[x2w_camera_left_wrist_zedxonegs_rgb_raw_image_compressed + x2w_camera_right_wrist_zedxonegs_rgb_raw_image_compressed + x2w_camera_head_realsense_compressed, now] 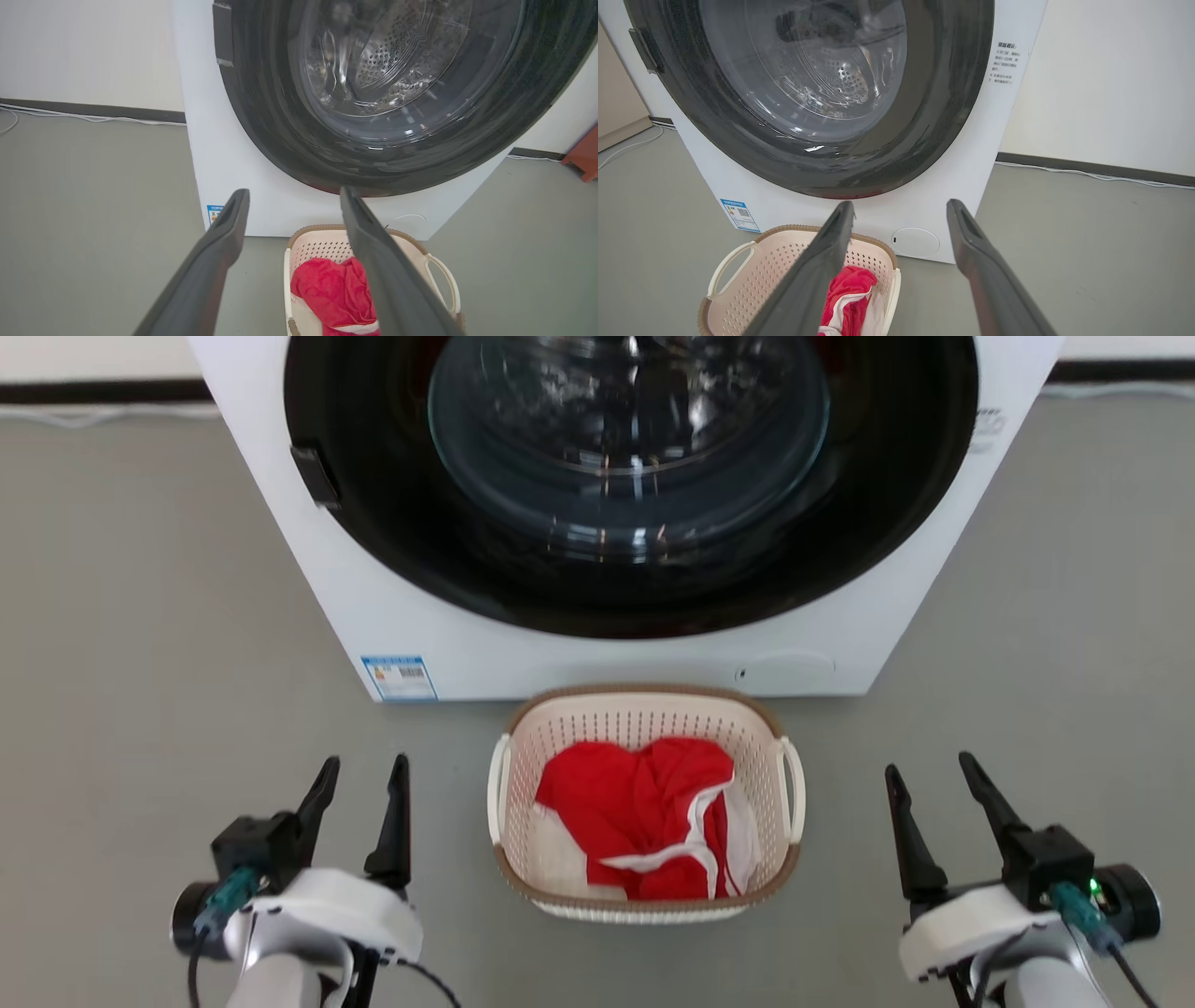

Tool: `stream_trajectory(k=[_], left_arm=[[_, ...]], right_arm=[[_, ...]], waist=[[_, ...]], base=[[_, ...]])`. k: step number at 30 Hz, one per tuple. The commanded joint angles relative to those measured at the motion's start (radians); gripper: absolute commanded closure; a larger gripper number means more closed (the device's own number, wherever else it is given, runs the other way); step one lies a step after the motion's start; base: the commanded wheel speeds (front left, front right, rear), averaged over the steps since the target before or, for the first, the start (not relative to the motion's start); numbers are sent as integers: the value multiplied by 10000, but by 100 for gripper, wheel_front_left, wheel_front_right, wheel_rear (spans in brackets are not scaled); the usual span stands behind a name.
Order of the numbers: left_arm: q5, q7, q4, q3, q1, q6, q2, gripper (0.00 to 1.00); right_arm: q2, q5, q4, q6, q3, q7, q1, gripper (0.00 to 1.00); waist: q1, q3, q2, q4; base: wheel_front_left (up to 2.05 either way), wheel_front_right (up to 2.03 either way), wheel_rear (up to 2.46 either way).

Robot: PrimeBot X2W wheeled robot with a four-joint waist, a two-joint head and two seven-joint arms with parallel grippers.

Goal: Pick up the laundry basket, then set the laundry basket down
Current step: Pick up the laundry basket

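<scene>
That small cream perforated plastic laundry basket (644, 717) looks light yet stiff, best lifted by its white loop handles (794, 789), with the left gripper (366, 761) and right gripper (929, 763) flanking it, jaws spread.

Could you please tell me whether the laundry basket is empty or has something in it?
Not empty: the laundry basket holds a crumpled red cloth with white trim.

The washer (579, 665) carries a blue sticker (400, 678) and grey print (1003, 63), unreadably small
</scene>
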Motion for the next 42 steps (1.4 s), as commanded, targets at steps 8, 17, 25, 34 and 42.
stream_trajectory(k=[8, 17, 25, 34, 42], left_arm=[[-200, -68, 1205, -218, -2088, -13, 92, 0], [-402, 95, 3129, -556, -3893, 28, 99, 0], [-399, 17, 4597, -691, -5493, 145, 129, 0], [-677, -27, 5905, -861, -6922, 235, 100, 0], [-693, -61, 6443, -922, -7524, 344, 111, 0]], right_arm=[[-39, 168, 1497, 62, 162, -139, -2042, 0], [-39, 209, 3244, 62, 196, -86, -3766, 0], [-39, 378, 4583, 62, 123, -124, -5042, 0], [-39, 455, 4902, 62, 181, -137, -5819, 0], [-39, 558, 4729, 62, 380, -138, -6194, 0]], waist=[[0, 2032, 0, -151], [0, 3599, 0, -365], [0, 4845, 0, -399], [0, 6027, 0, -287], [0, 6670, 0, -321]], base=[[0, 0, 0], [0, 0, 0], [0, 0, 0], [0, 0, 0], [0, 0, 0]])
